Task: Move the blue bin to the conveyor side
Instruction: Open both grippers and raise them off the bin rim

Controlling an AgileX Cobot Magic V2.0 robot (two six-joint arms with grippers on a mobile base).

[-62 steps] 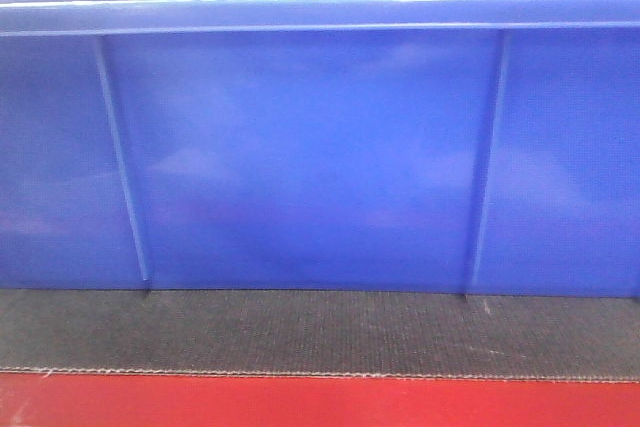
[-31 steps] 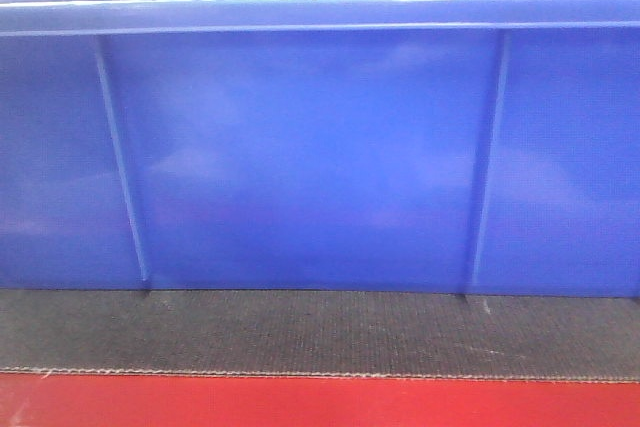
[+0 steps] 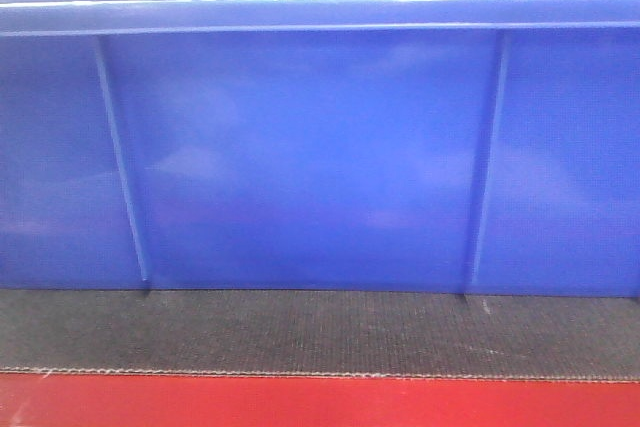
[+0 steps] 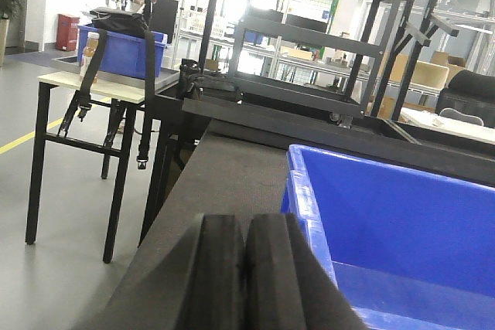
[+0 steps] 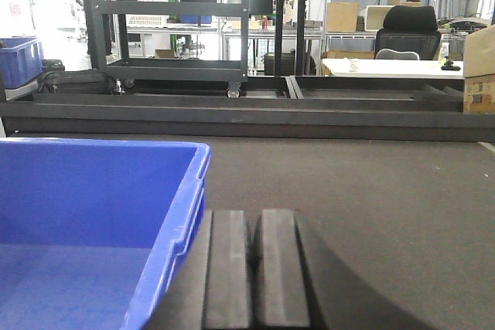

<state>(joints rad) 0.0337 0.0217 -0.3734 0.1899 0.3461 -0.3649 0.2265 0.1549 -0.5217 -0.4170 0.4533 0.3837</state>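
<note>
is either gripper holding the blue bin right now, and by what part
Nothing is held. The left gripper and right gripper are both shut with nothing between the pads, each just outside an end wall of the blue bin.

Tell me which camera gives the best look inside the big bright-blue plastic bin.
The left wrist view: it looks over the big bright-blue plastic bin's rim onto its inner walls. The right wrist view shows one inner corner; the front view shows only the ribbed outer wall.
</note>
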